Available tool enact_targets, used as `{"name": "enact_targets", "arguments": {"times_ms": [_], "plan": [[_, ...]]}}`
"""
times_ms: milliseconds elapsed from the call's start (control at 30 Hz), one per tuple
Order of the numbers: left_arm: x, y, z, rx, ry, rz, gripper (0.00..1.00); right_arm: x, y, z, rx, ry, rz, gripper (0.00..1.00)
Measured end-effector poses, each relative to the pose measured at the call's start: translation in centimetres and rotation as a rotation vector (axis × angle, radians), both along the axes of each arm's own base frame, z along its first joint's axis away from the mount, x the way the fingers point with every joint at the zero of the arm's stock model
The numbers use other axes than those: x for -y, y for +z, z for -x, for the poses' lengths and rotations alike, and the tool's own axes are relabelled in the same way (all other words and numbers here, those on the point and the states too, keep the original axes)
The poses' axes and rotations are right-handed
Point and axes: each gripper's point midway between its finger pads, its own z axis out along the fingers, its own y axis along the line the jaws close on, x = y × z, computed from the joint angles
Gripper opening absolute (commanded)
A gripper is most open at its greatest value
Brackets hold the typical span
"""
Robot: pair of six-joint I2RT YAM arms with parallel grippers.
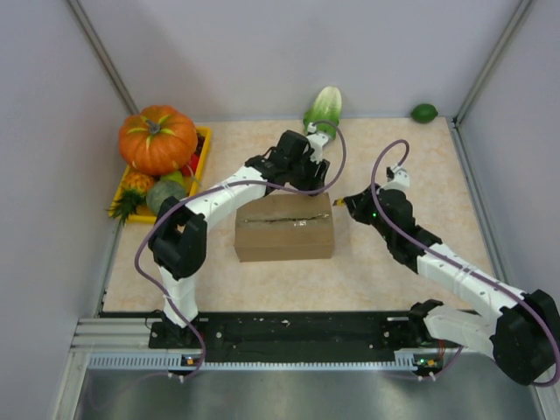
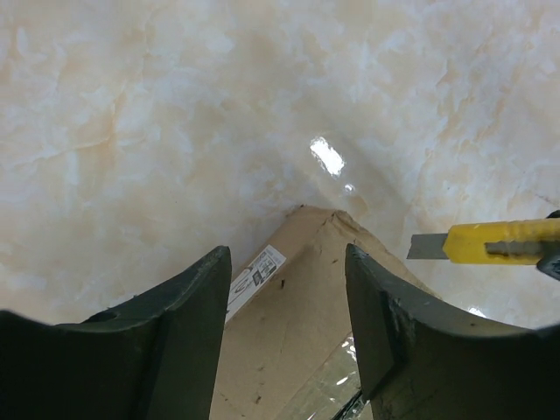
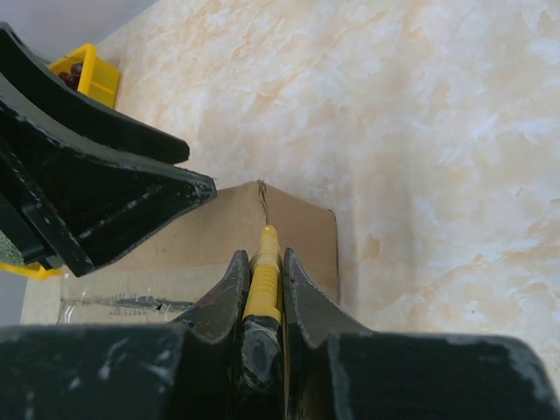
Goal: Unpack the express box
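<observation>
The right gripper (image 3: 262,262) is clenched on a yellow utility knife (image 3: 262,293) with its point forward, presumably to slit the taped seam (image 1: 284,220). The express box (image 1: 284,227) sits just ahead of and below the knife's tip. The right arm reaches in low, wrist aimed at the box's end. Beyond the knife, the left gripper (image 2: 289,262) hangs over the box's far edge, jaws apart and empty — likely ready to steady it.

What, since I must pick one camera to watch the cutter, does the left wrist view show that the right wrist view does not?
Only the left wrist view: the bare blade of the utility knife and the white label on the express box. Only the right wrist view: the right gripper shut on the knife, and a yellow tray corner. Both: the knife's yellow body, the box's top, the open left gripper and the marbled table.
</observation>
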Motion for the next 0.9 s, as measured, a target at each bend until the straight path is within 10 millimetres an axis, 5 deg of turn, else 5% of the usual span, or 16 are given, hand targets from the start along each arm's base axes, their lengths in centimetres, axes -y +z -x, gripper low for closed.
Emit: {"name": "enact_targets", "arguments": {"times_ms": [200, 433, 900], "plan": [[1.0, 1.4, -0.9, 0.028, -0.008, 0.033, 0.62, -0.3, -0.6, 0.0, -0.018, 0.015, 0.003, 0.0], [1.5, -2.4, -1.2, -0.035, -0.019, -0.006, 0.6, -0.7, -0.8, 0.2, -0.025, 0.035, -0.001, 0.0], [1.6, -2.4, -1.2, -0.023, -0.051, -0.008, 0.46, -0.8, -0.8, 0.3, -0.031, 0.046, -0.01, 0.0]]}}
